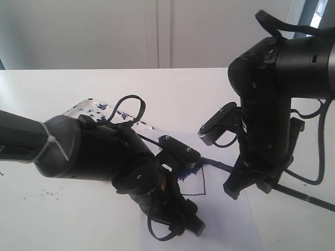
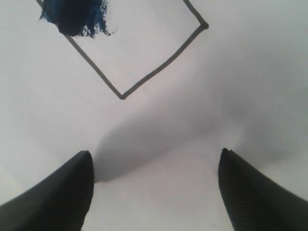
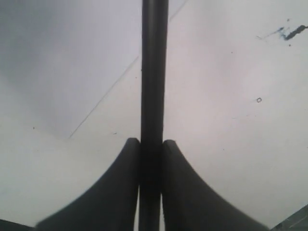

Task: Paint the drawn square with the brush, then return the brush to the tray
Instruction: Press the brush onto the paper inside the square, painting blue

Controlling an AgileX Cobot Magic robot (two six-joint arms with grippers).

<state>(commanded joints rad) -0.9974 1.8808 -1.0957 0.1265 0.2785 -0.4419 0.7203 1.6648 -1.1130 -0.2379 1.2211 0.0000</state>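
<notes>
Brush [image 3: 154,72] clamped in right end effector [image 3: 151,142], long axis slanting from right tabletop [image 1: 183,94] side toward square [image 2: 144,43] at centre, tip at blue smear [image 2: 77,17] in one corner. Left end effector [image 2: 155,153] apart, empty, over paper [image 2: 240,96] beside square. Tray [image 1: 84,107] behind left arm [image 1: 78,149], farther left.

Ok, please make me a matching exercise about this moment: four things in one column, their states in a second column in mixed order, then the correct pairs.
Things
1. drawn square
2. brush
3. left gripper
4. tray

States
A. clamped between the fingers of the right gripper
B. open, holding nothing
C. blue paint in one corner only, the rest blank
D. splattered with blue, partly hidden by the left arm

Pairs: 1-C, 2-A, 3-B, 4-D
</notes>
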